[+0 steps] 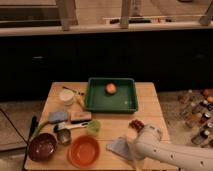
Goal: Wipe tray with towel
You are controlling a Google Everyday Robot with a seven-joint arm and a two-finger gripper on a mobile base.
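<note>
A green tray [112, 103] sits at the back middle of the wooden table [150, 102], with an orange round fruit [111, 88] inside it. A pale blue-grey towel [119, 147] lies flat on the table's front right part. My white arm [165, 152] comes in from the lower right, and my gripper [131, 150] is at the towel's right edge, close above or on it. The arm's wrist hides the gripper's tips.
An orange bowl [84, 150] and a dark maroon bowl [41, 147] stand at the front left. A metal cup [63, 135], a green cup [93, 127], a blue sponge [58, 116], a brush [80, 116] and a white cup [66, 96] lie left of the tray. Bottles [197, 107] stand on the floor at right.
</note>
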